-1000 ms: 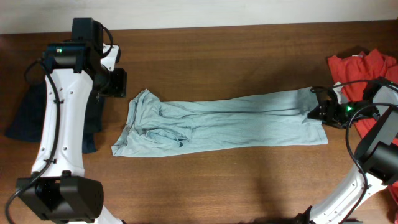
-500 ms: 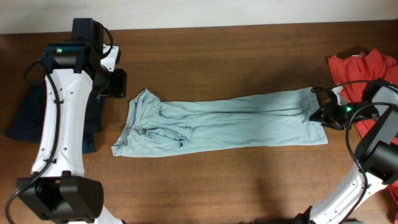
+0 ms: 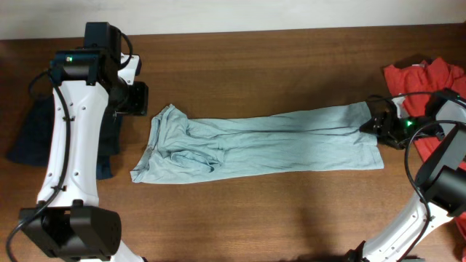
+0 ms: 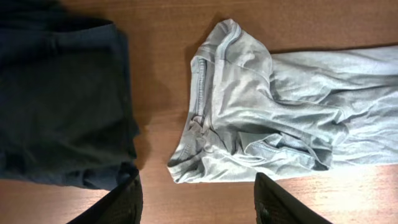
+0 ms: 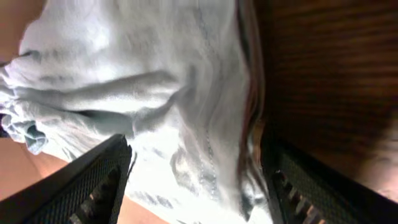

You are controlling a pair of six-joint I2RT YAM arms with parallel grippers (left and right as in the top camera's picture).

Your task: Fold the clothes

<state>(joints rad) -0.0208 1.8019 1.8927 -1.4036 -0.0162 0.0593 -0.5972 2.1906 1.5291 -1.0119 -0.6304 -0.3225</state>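
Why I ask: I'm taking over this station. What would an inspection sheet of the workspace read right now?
Surface: brown wooden table, no spills seen.
Job's things: long pale blue-green trouser-like garment of thin wrinkly cloth, laid out lengthwise, waistband toward the left arm, leg ends at the right arm; not yet folded.
Clutter: dark navy clothes at the left edge; bright red garment at the far right.
Grippers: left hand open, empty, over bare wood near the waistband; right hand open, fingers either side of the leg-end cloth.
Cables: thin black cables loop along both arms.
Surroundings: pale wall strip beyond the far edge; nothing else seen.
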